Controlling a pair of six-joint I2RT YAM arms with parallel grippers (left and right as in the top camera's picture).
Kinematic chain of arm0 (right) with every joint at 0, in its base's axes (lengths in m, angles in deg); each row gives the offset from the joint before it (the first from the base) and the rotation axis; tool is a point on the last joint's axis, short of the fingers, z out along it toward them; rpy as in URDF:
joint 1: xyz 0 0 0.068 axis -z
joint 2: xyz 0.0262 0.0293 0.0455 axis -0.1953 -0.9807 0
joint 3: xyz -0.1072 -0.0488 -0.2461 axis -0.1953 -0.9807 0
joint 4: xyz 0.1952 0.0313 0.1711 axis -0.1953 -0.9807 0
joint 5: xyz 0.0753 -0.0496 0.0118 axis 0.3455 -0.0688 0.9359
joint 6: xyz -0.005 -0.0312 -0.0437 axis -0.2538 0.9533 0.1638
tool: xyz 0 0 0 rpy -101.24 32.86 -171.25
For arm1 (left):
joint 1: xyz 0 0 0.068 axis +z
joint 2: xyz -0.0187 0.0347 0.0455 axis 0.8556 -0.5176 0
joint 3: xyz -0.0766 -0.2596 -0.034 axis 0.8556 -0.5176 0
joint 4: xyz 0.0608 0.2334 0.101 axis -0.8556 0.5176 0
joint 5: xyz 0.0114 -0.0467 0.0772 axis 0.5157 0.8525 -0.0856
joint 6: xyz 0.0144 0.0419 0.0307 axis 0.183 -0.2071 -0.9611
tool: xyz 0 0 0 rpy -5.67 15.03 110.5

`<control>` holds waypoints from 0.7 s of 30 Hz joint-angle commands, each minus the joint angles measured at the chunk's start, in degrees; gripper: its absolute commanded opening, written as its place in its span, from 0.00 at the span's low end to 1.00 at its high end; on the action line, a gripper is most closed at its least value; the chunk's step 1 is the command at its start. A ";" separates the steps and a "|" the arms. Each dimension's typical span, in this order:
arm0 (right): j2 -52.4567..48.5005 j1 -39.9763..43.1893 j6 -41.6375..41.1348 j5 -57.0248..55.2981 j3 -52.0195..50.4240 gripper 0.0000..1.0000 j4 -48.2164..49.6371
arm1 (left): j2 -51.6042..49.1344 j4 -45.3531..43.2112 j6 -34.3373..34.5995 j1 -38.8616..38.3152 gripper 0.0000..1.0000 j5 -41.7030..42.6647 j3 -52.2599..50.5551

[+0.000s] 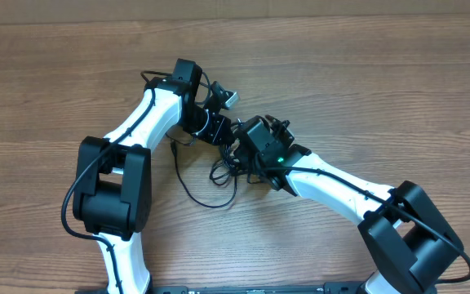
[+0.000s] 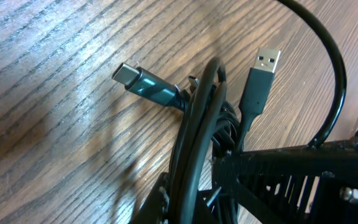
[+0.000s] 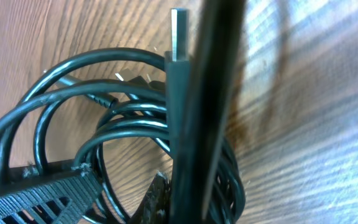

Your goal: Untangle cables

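Surface (image 1: 365,73): brown wood-grain tabletop, with two white-and-black arms (image 1: 149,114) bent inward toward its middle.
Cables (image 1: 228,163): thin black flexible cords with small plug ends, bunched in a knot at mid-surface, right between the two arm tips.
Slack loop (image 1: 196,194): one strand trailing out of the knot toward the left arm's base, lying flat on the wood.
Left fingers (image 2: 278,171): black ribbed plastic, closed right down on several strands of the bunch, pinched at the lower edge of the left wrist view.
Silver USB-A plug (image 2: 266,61): flat metal tip on a black body, pointing away from the left fingers, just beyond the pinched strands.
Grey-teal sleeved plug (image 2: 143,84): small rounded tip, resting on the wood, pointing left, beside the same strands.
Right fingers (image 3: 39,196): black ribbed plastic, fully closed, with coiled strands passing between them.
Coil (image 3: 73,93): several round loops of black cord stacked over one another on the wood.
Upright metal-tipped plug (image 3: 178,31): pointing up in the right wrist view, partly behind a thick blurred black strand (image 3: 210,93).
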 commanded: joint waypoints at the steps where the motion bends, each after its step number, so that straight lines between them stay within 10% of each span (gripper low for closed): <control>1: 2.34 0.68 12.50 0.02 1.55 0.08 -0.02 | 2.01 -0.83 4.42 0.42 0.04 2.40 1.57; 9: 8.92 0.68 30.05 0.09 4.35 0.63 -1.68 | 2.01 -1.53 10.12 0.42 0.04 2.43 1.57; 21: 11.74 0.24 31.76 20.98 4.26 0.41 -3.28 | 2.01 -4.59 28.11 0.42 0.04 2.36 1.57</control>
